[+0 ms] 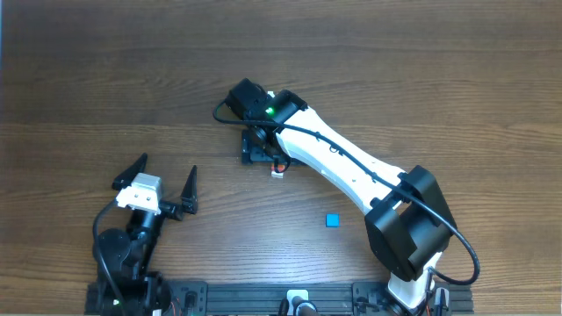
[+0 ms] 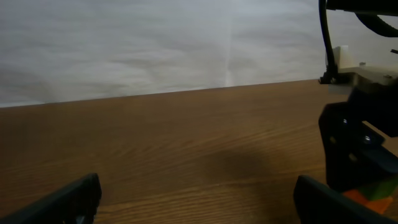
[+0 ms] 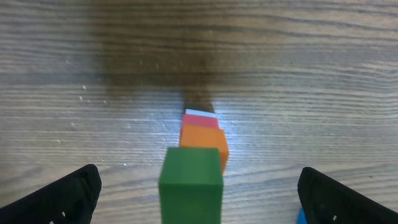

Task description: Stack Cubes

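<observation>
The right arm reaches from the lower right of the top view up to the middle, where the right gripper (image 1: 259, 149) hangs over a stack of cubes (image 3: 199, 149) standing on the wooden surface (image 1: 88, 70) just above and left of the frame's centre. In the right wrist view the stack shows from above: the green cube (image 3: 191, 183) is on top, the orange cube (image 3: 208, 142) under it, then the red cube (image 3: 201, 121), and the white cube (image 3: 199, 112) is the lowest that can be seen. This gripper's fingers (image 3: 65, 193) are spread wide, one on each side of the stack and well apart from it, pinching nothing. A lone blue cube (image 1: 332, 220) lies on the surface below and right of the stack, close to the right arm's elbow and apart from the others. The left gripper (image 1: 164, 183) sits at the lower left of the top view, near its own base, its fingers (image 1: 189, 186) also spread and holding nothing. The left wrist view looks across the bare surface toward the right gripper, with a bit of orange and green beneath it.
</observation>
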{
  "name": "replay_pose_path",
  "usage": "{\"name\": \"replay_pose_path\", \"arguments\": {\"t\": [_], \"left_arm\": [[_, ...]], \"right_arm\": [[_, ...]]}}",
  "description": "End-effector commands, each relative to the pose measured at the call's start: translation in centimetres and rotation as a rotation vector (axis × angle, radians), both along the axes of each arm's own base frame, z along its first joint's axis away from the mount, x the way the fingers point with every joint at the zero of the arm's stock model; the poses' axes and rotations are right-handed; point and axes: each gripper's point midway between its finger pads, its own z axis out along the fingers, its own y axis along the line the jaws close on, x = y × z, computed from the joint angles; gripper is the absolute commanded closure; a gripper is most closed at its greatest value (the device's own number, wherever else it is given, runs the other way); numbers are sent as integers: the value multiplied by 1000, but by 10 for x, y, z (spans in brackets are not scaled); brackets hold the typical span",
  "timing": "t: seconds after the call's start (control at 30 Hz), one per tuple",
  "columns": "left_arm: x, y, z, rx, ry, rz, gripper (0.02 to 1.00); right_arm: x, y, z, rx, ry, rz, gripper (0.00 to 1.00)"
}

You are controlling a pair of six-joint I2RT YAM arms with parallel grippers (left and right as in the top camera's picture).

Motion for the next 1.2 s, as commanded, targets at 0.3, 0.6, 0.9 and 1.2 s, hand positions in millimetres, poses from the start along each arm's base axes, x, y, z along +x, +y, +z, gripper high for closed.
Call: {"name": "replay_pose_path", "arguments": {"t": [0.3,0.6,0.9,1.2], "left_arm": [[0,-1,-1,10,-4,-6,20],[0,-1,-1,10,-4,-6,18],[0,-1,-1,10,-4,-6,20],[0,-1,-1,10,-3,-6,18]], "right_arm": [[-46,-42,71,-42,16,102,7],[-81,-72,54,-22,70,123,9],[-106,-103,-20,8,183,65,7],[-114,-113,-62,70,203,70,7]]}}
